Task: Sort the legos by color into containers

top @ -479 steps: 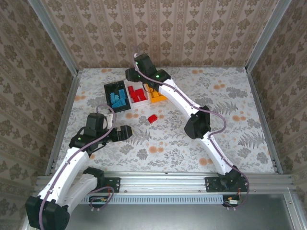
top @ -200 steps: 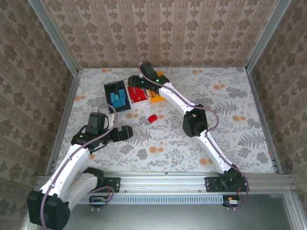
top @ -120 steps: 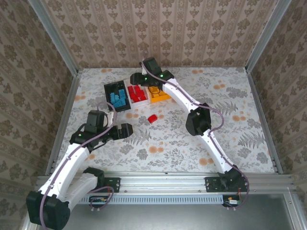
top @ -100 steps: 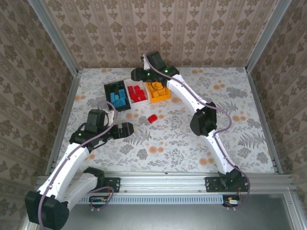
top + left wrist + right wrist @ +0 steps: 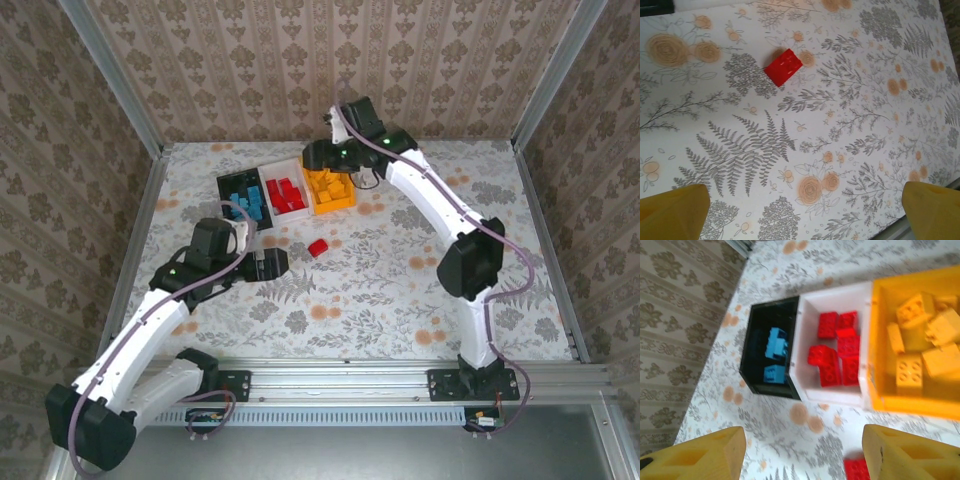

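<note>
One red lego [image 5: 318, 247] lies loose on the table [image 5: 400, 290], near the containers [image 5: 835, 291]; your left gripper [image 5: 275, 263] stands wide open well above the table, left of the lego; the right gripper [image 5: 805, 455] hovers near the containers, parted and empty; a skewed approach may push the lego away; no writing is readable.

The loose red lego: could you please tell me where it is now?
In the top view the loose red lego lies on the table, just nearer than the white bin and right of the left pincer.
</note>
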Motion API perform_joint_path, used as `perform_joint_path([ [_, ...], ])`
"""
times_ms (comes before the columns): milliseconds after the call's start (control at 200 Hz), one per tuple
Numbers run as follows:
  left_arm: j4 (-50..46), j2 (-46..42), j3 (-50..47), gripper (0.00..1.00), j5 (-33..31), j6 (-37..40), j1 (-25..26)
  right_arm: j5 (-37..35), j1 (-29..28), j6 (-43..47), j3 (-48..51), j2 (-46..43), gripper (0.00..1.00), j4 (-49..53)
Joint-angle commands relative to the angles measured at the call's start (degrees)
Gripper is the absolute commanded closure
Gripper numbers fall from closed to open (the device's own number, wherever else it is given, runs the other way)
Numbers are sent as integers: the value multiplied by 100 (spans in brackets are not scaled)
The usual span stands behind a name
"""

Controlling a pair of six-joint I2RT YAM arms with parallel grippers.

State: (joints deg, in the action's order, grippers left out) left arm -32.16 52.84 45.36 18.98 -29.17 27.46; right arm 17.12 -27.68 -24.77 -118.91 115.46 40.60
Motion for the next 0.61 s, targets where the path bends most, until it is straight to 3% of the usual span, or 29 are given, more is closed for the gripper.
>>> perform_joint_path([
  [0, 166, 63, 201, 0, -131, -42, 112, -97, 74, 135, 655, -697, 35, -43],
  [350, 63, 738, 561, 0, -564, 336, 593, -499, 270, 263, 3073, -2192, 34, -160],
  [600, -98, 2202, 1397, 0, -809, 881, 1001, -609, 464, 266, 4734, -2865, 33, -261],
])
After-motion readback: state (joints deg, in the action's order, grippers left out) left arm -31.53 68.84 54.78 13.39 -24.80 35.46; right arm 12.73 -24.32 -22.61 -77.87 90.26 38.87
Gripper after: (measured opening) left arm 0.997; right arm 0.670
